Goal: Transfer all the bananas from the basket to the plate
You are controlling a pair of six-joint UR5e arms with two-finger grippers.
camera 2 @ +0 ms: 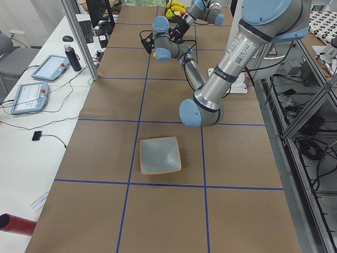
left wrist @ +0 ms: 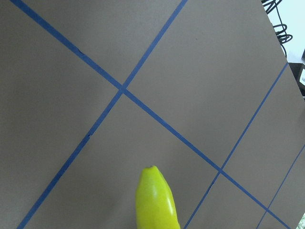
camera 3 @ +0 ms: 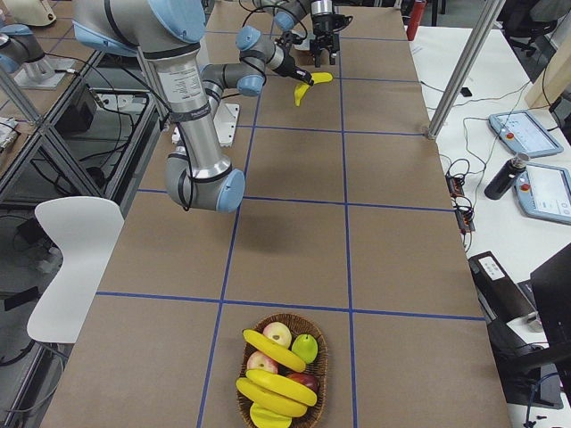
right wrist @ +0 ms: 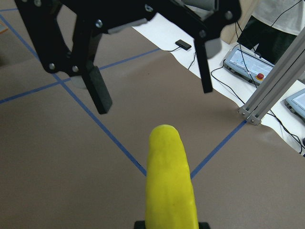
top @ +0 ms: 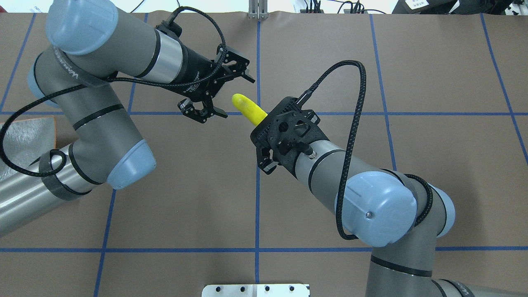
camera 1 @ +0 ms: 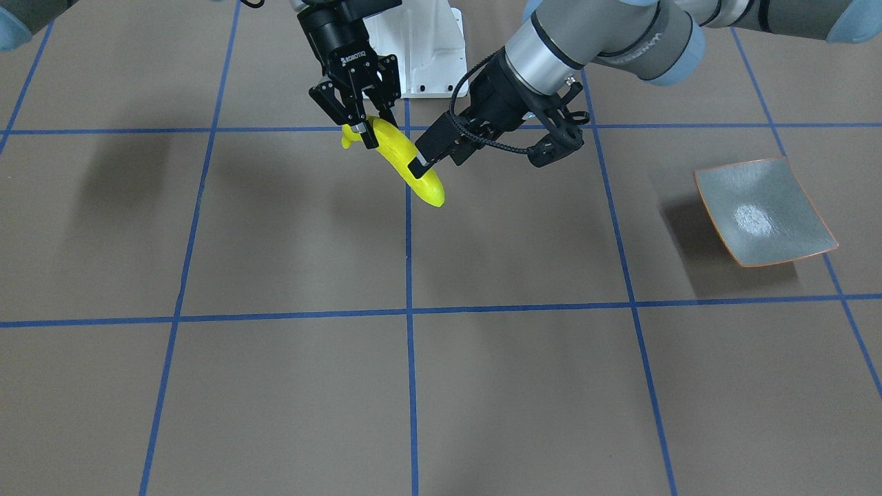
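My right gripper (camera 1: 368, 131) is shut on the stem end of a yellow banana (camera 1: 413, 172) and holds it in the air above the table's middle. My left gripper (top: 237, 97) is open, and its fingers (right wrist: 97, 90) stand on either side of the banana's free tip (right wrist: 164, 138). The left wrist view shows only that tip (left wrist: 155, 200). The grey-green plate (camera 1: 761, 210) lies empty on the robot's left side and is partly hidden under the left arm in the overhead view (top: 24, 136). Three more bananas (camera 3: 277, 385) lie in the wicker basket (camera 3: 318, 357).
The basket also holds apples (camera 3: 277, 333) and a green pear (camera 3: 305, 346), at the table's end on the robot's right. A white mounting base (camera 1: 427, 48) stands between the arms. Tablets and cables (camera 3: 535, 160) lie on the side bench beyond the table.
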